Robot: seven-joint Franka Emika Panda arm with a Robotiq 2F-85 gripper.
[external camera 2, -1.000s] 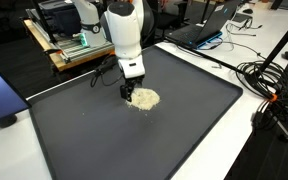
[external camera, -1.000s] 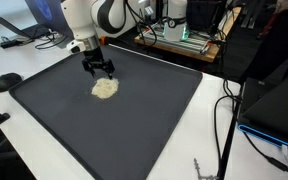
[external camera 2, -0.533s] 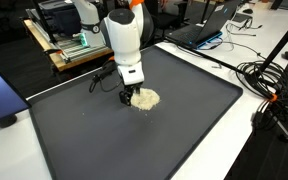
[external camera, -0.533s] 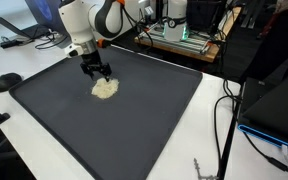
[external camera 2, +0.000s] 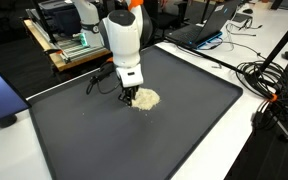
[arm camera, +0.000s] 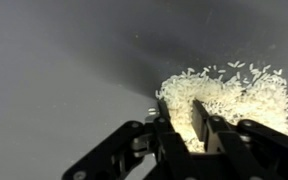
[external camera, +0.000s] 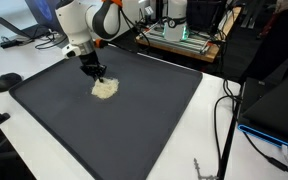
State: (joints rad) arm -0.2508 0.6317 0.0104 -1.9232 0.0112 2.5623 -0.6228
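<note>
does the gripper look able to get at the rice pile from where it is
Probably yes: the gripper sits at the edge of the rice pile, fingertips among the grains, and no other thing on the dark mat stands between them.

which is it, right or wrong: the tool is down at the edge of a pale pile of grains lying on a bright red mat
Wrong in one respect: the mat is dark grey, not bright red, as both exterior views show. The rest holds: the tool is down at the edge of the pale pile of grains lying on it.
</note>
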